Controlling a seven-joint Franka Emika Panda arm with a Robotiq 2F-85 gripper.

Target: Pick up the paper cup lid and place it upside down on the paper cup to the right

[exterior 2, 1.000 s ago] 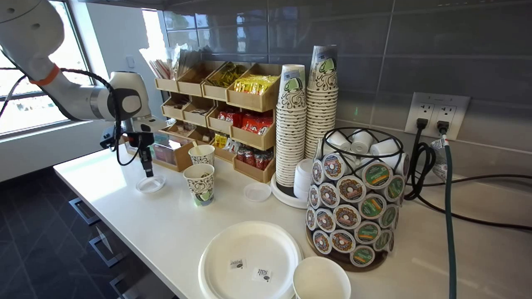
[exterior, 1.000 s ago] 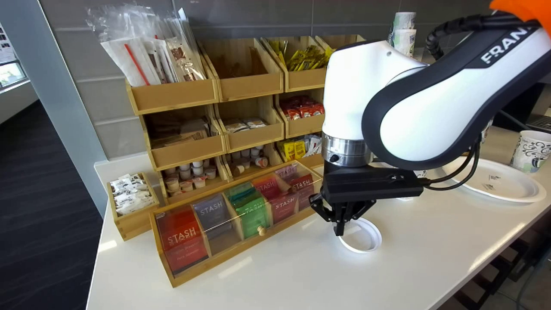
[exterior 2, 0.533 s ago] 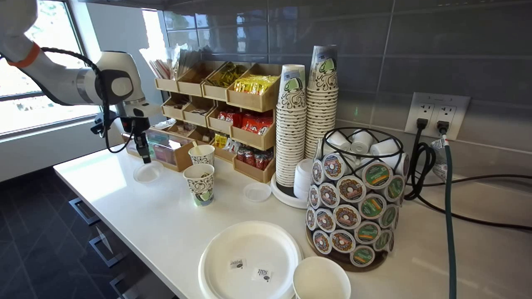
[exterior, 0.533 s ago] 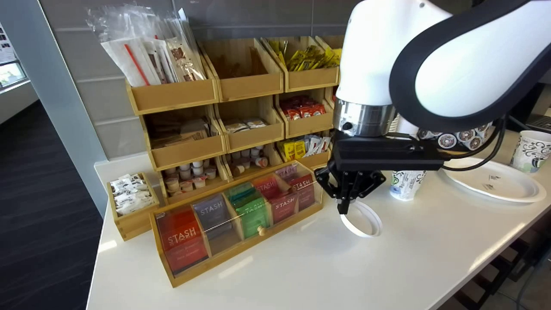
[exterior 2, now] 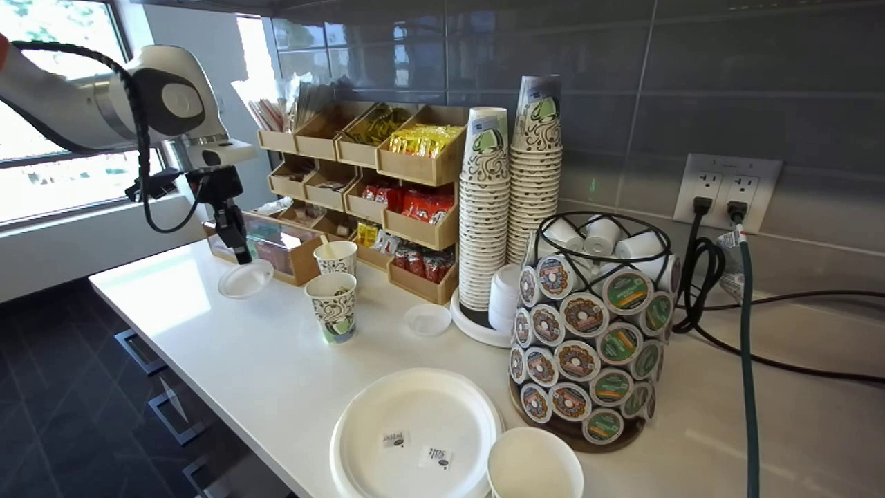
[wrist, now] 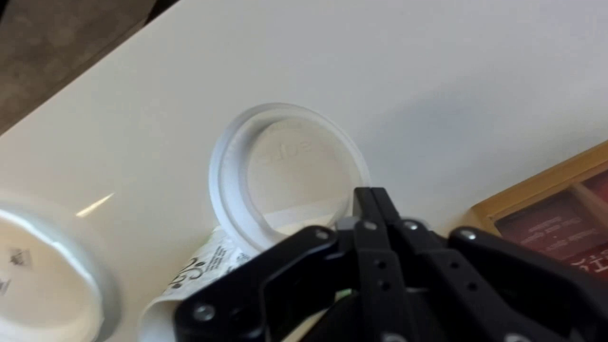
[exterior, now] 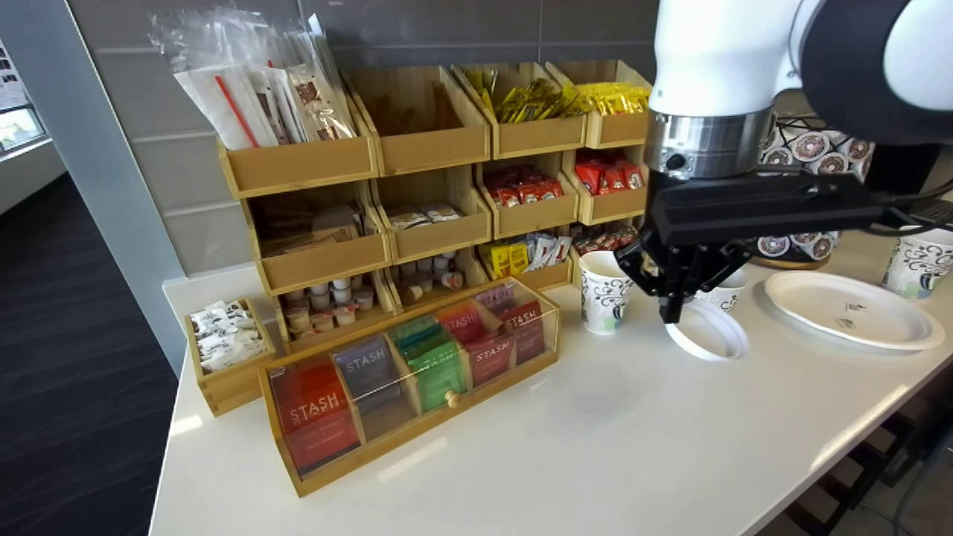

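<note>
The picking-up was judged done: the lid [exterior 2: 246, 279] was pinched by its rim between the fingers [wrist: 363, 204], sunken face up and tilted, and was held off the worktop [exterior 2: 276, 373] beside the cup [exterior 2: 332, 308], apart from it. The cup's mouth was not yet covered; by judgement, the lid had still to be carried over it, levelled, lowered upside down and released.

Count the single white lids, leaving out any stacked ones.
2. The held lid hangs tilted from the shut jaws; the other lid, seen in an exterior view, lies on the counter near a tall cup stack. More may be hidden.
</note>
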